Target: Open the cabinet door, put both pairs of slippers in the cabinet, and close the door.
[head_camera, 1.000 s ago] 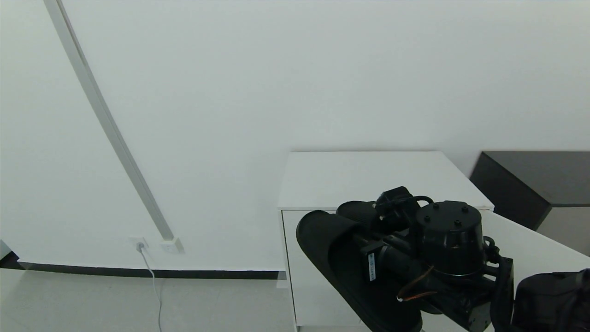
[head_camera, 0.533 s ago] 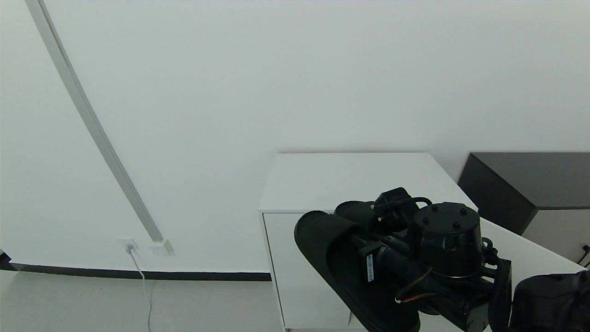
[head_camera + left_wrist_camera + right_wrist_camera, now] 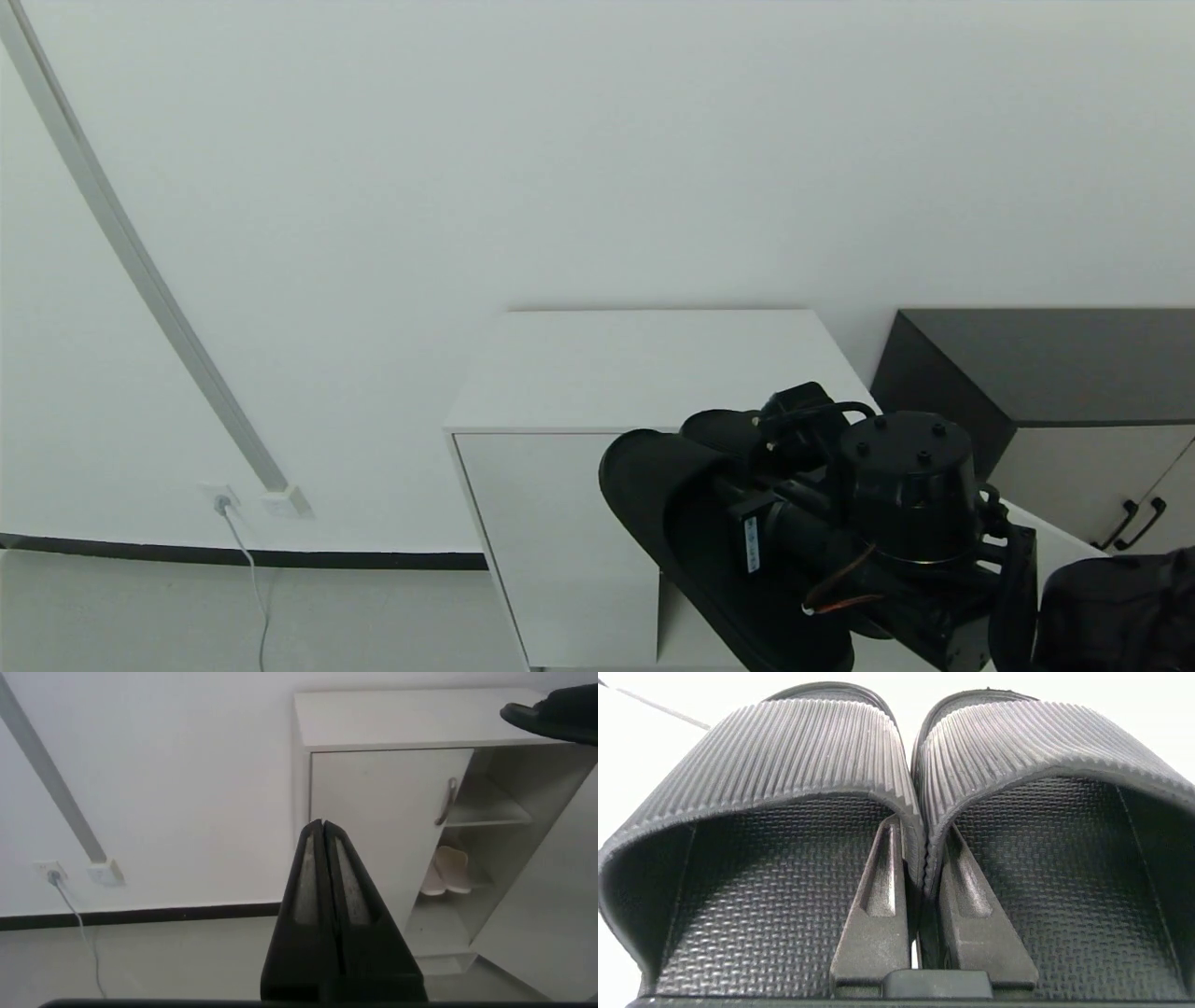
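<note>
1. Two black slippers (image 3: 672, 523) ride low and right of centre in the head view, held as a pair. The right claw (image 3: 918, 894) is narrow, its fingers (image 3: 876, 891) pinching the two inner walls together.
2. Left claw (image 3: 323, 887) is closed on nothing, with the white cabinet (image 3: 644, 364) ahead of it.
3. Cabinet compartment stands open. A pale pair (image 3: 447, 872) already sits on a lower level, beneath a bare shelf (image 3: 500, 814).
4. Step in hand, as I read it: carry the black pair inside.
   - Aim for the free shelf and go in level.
   - Keep clear of the panel with the handle (image 3: 449, 801) (the grip is only on soft walls, so a bump could twist one slipper loose).
   - Let go only once both soles rest flat, then back straight out.
5. Room:
   - plain white wall (image 3: 597, 140)
   - grey strip (image 3: 194, 345) slanting down the left of the head view
   - socket (image 3: 220, 495) at lower left, above a dark skirting (image 3: 280, 558) and pale floor (image 3: 121, 616)
   - dark-topped unit (image 3: 1046, 359) at right, beside the cabinet
</note>
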